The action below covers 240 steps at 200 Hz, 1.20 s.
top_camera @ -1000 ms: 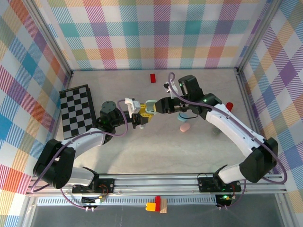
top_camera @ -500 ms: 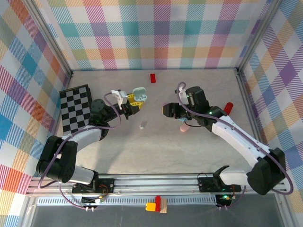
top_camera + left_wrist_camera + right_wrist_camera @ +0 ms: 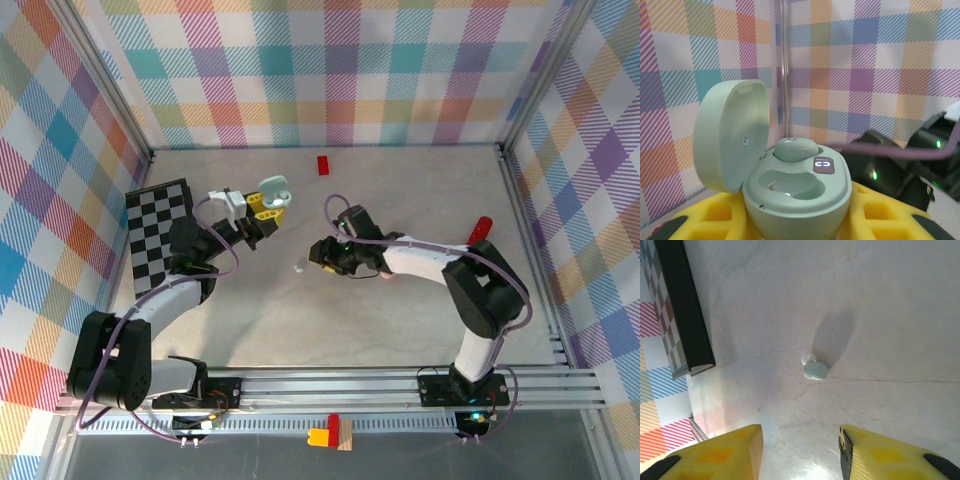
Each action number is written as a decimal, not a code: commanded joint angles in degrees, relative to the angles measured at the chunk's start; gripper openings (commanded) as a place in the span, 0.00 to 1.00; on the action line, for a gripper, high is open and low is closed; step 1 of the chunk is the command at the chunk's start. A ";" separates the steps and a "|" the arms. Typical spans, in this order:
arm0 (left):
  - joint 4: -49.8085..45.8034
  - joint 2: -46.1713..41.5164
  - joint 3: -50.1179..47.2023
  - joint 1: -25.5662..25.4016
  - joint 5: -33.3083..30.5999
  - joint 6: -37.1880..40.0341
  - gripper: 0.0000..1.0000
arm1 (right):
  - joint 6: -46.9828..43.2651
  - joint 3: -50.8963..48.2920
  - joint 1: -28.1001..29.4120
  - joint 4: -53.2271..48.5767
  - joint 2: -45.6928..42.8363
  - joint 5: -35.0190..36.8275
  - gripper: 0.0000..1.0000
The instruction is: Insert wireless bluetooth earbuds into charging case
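My left gripper [image 3: 262,207] is shut on the pale mint charging case [image 3: 272,189], held up at the back left. In the left wrist view the case [image 3: 797,197] sits between my yellow pads [image 3: 880,215] with its lid [image 3: 730,135] swung open to the left. One mint earbud [image 3: 795,149] sits in the far socket; the near socket is empty. A second mint earbud [image 3: 298,267] lies loose on the table. My right gripper [image 3: 322,252] hovers just right of it, open and empty. The right wrist view shows that earbud [image 3: 815,370] a little ahead of the open gripper [image 3: 800,450].
A checkered board [image 3: 160,235] lies at the left, its dark edge [image 3: 685,315] in the right wrist view. A small red block [image 3: 322,164] sits by the back wall, and a red object [image 3: 481,227] at the right. A pink case [image 3: 388,273] peeks from under my right arm.
The two grippers, close together mid-table a second ago, have parted. My left gripper carried the case back and left. A mint earbud now lies on the table, and my right gripper swung left toward it.
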 commanded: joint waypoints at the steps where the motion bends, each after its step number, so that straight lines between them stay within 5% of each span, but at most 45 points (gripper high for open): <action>1: -0.15 -1.19 -0.61 0.72 0.13 0.54 0.30 | 13.02 -0.33 2.03 11.34 2.66 2.34 0.44; 57: -2.13 -2.21 -0.50 0.72 -0.34 1.95 0.30 | 18.28 1.05 3.96 12.25 7.76 6.92 0.43; 114: -2.44 -2.08 -0.39 0.71 -0.54 1.99 0.30 | 20.19 3.49 3.87 14.54 12.72 3.11 0.36; 240: -2.38 -1.56 0.15 0.77 -0.52 1.90 0.30 | 9.95 13.96 3.17 5.36 18.38 -2.22 0.34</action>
